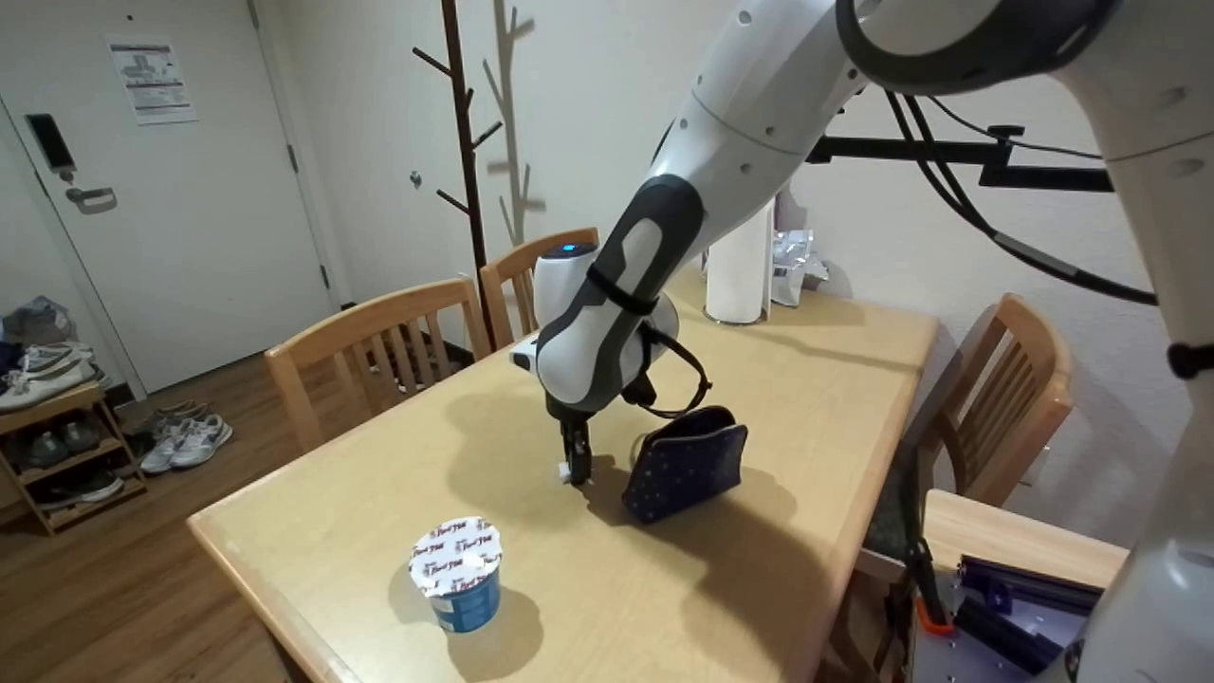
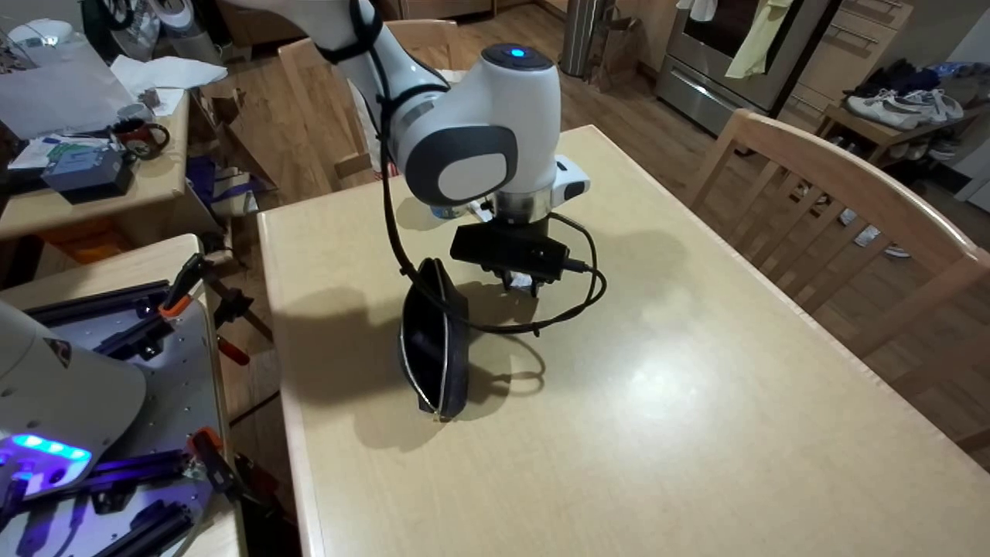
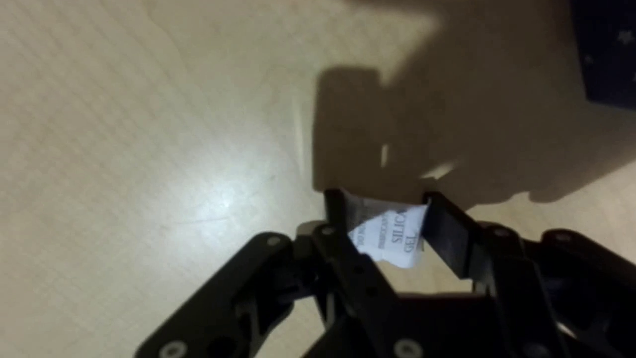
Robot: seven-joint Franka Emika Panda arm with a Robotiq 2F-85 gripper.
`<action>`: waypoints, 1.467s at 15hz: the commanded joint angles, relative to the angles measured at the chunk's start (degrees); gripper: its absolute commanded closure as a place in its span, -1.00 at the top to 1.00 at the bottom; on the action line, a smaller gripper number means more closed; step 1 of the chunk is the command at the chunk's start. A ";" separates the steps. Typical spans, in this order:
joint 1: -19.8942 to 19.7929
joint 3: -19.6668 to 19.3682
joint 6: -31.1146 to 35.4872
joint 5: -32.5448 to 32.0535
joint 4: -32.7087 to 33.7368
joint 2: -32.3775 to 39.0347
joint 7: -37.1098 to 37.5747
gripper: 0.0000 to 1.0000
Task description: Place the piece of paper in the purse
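The piece of paper, a small white silica gel packet, lies between my fingertips in the wrist view. It also shows as a white bit at the fingertips in both exterior views. My gripper points down at table level, partly closed, with a finger against each side edge of the packet. The purse, dark navy with small stars, stands on the table beside the gripper. Its zipped top is open, as an exterior view shows. Only its corner shows in the wrist view.
A blue-and-white cup with a printed lid stands near the table's edge. A paper roll and a silver bag stand at the far end. Wooden chairs surround the table. A cable loop hangs near the purse.
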 commanded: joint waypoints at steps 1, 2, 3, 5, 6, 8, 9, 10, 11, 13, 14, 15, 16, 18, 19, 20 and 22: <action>-1.53 1.21 1.65 -1.21 0.62 1.06 -1.54 -0.70; -1.46 1.18 1.73 -1.21 0.36 0.70 -1.52 -0.85; -1.56 1.41 1.58 -1.00 -0.44 -0.55 -1.62 -0.89; -0.72 0.66 1.65 -1.73 -3.07 -4.05 -0.51 -0.95; -0.10 0.06 2.02 -2.28 -4.42 -5.74 0.26 -0.98; 1.61 -1.77 2.45 -4.50 -7.67 -10.09 2.35 -0.90; 2.44 -2.70 2.53 -5.92 -9.74 -12.67 3.47 -0.90; 3.23 -3.61 2.00 -7.28 -11.28 -14.88 4.83 -0.90; 3.89 -4.36 1.74 -8.77 -13.46 -17.57 6.20 -0.90; 4.55 -4.97 1.26 -10.64 -17.76 -22.77 8.59 -0.90; 4.84 -5.14 0.81 -11.41 -19.84 -25.24 9.66 -0.91; 5.20 -5.41 0.43 -12.36 -22.21 -27.90 11.21 -0.91; 5.52 -5.60 -0.18 -13.39 -24.30 -30.39 12.86 -0.91; 5.60 -5.28 -1.02 -13.94 -29.23 -35.86 15.30 -0.91; 5.56 -5.37 -1.54 -14.80 -31.79 -38.70 17.52 -0.91; 5.37 -5.33 -2.09 -15.79 -34.24 -41.59 20.00 -0.91; 4.97 -4.70 -3.81 -17.29 -37.96 -46.19 24.64 -0.90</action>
